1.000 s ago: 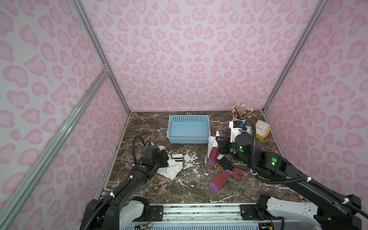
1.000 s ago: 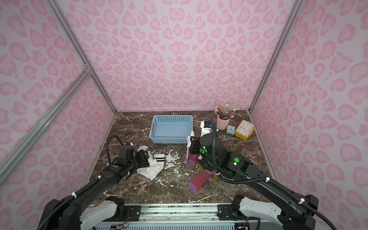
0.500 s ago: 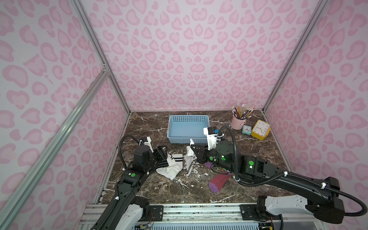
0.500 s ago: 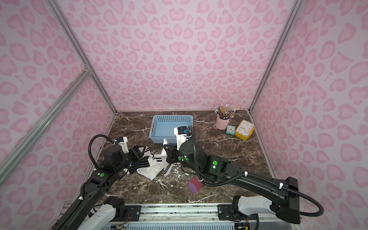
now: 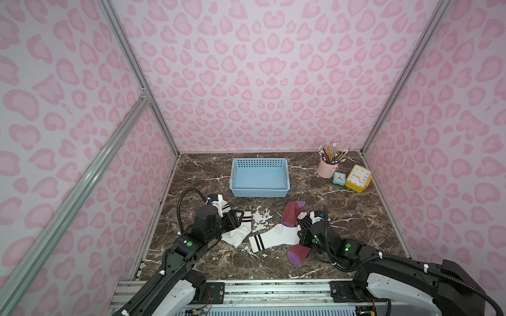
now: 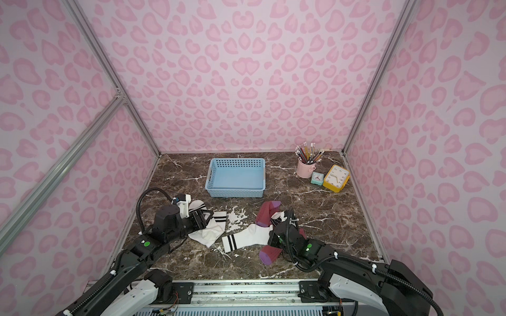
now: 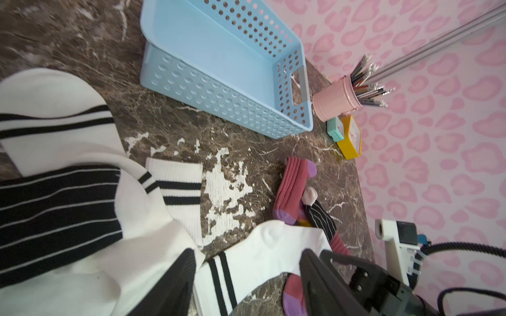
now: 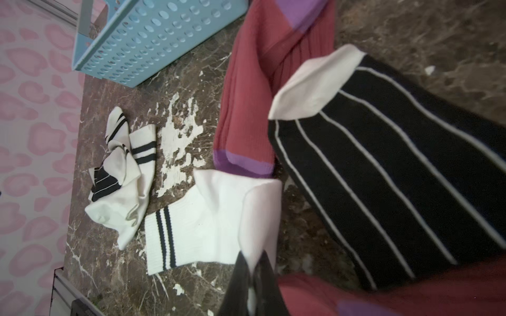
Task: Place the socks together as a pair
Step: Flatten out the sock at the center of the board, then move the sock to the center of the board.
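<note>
White with 2 black bands, the white sock [image 5: 273, 236] lies flat on the marble worktop [image 5: 356, 216] in front of the blue basket [image 5: 258, 193]. Its toe is pinched in the closed right tool [image 8: 253, 279].

Off the basket's front-left corner, the left tool [image 7: 246, 253] hangs wide-jawed over a second white sock [image 5: 236, 235] and a black striped sock [image 7: 54, 213].

The maroon socks [image 5: 291, 213] lie beside the right tool. Right of the basket, a yellow clock [image 5: 358, 177] shows a white dial with hands.
</note>
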{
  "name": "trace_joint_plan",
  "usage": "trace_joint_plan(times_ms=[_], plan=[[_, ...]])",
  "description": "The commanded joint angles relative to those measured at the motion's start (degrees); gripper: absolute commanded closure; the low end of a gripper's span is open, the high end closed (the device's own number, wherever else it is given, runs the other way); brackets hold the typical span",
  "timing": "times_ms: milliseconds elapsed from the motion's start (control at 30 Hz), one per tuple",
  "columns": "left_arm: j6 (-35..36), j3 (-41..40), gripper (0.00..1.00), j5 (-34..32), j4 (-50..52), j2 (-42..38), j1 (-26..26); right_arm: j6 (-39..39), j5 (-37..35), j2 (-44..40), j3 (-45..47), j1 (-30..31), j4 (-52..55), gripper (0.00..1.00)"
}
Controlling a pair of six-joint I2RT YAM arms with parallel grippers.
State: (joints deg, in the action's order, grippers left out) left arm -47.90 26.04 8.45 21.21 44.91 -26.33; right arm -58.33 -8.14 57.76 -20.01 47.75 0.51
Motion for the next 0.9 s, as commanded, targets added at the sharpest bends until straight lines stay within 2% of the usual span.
trace_joint_plan(times_ms=[0, 100, 267, 433, 633, 867], plan=[[-1.95, -0.87, 0.35, -1.16, -3.79, 0.35, -1.43, 0.59, 2.07, 0.67, 0.67, -1.65, -4.4, 0.78], [-2.67, -1.35, 0.35, -1.19, -4.62, 0.78, -3.02, 1.19, 2.06, 1.61, -0.05, -4.24, -2.79, 0.6], [-3.97, -1.44, 0.35, -1.98, -5.68, 1.79, -5.76, 1.67, 3.24, 1.87, 0.4, -10.63, -2.72, 0.45], [-5.4, -1.38, 0.35, -2.69, -7.81, 4.06, -9.61, 2.2, 8.17, 4.95, 1.7, -18.24, -6.37, 0.43], [-6.82, -1.45, 0.35, -4.74, -8.54, 5.18, -12.47, 3.67, 8.42, 10.35, -0.94, -26.59, -2.99, 0.44], [-8.15, -2.68, 0.35, -5.23, -8.9, 4.96, -13.61, 10.84, 12.01, 14.88, -5.56, -38.09, -0.38, 0.5]])
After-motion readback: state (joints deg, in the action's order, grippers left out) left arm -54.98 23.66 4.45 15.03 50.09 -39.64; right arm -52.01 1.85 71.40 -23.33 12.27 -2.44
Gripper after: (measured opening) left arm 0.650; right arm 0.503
